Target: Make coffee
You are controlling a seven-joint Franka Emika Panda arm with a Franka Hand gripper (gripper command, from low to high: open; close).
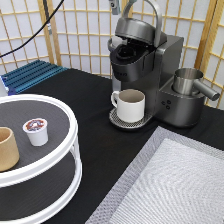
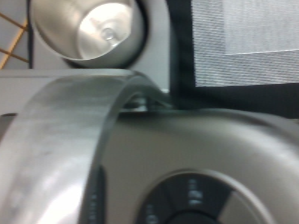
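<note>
While the coffee machine (image 1: 150,75) stands at the far side with its lid (image 1: 137,31) tilted up and the chamber open, the gripper (image 1: 115,6) shows only as a sliver at the exterior view's top edge, just left of the raised handle (image 1: 146,6); open or closed, I cannot tell. The coffee pod (image 1: 36,131) sits upright on the upper tier of the white turntable (image 1: 67,150) at the left, beside a tan cup (image 1: 7,148), well apart from the machine. A mug (image 1: 130,104) waits on the drip tray. Black table (image 1: 100,145) lies bare between them. Up close, the wrist view fills with handle (image 2: 71,150) and steel pitcher (image 2: 93,30).
</note>
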